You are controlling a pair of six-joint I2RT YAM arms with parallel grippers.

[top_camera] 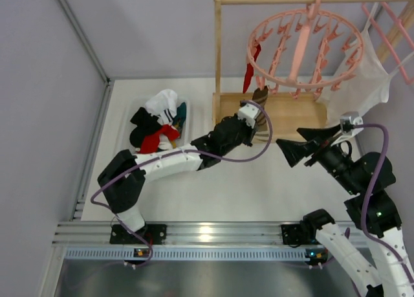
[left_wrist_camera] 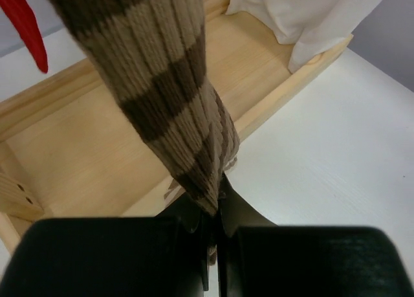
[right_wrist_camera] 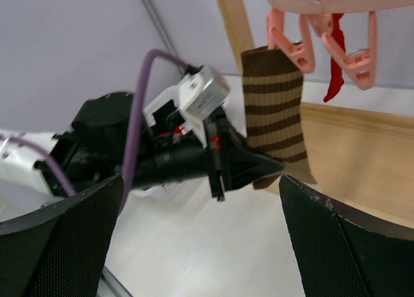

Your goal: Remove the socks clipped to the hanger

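Note:
The round pink hanger (top_camera: 304,51) hangs by its hook from the wooden stand's top bar. A brown striped sock (left_wrist_camera: 162,83) hangs from one of its clips (right_wrist_camera: 289,46), and a red sock (top_camera: 251,67) hangs beside it. My left gripper (left_wrist_camera: 217,209) is shut on the lower end of the brown striped sock, seen also in the right wrist view (right_wrist_camera: 275,122). My right gripper (top_camera: 307,142) is open and empty, to the right of the left gripper, facing it. Several loose socks (top_camera: 158,125) lie in a white tray at the left.
The wooden stand's base tray (top_camera: 294,116) lies under the hanger. A large white cloth (top_camera: 365,77) hangs at the right from a straight-barred pink rack (top_camera: 394,32). The wooden post (top_camera: 218,44) stands just left of the hanger.

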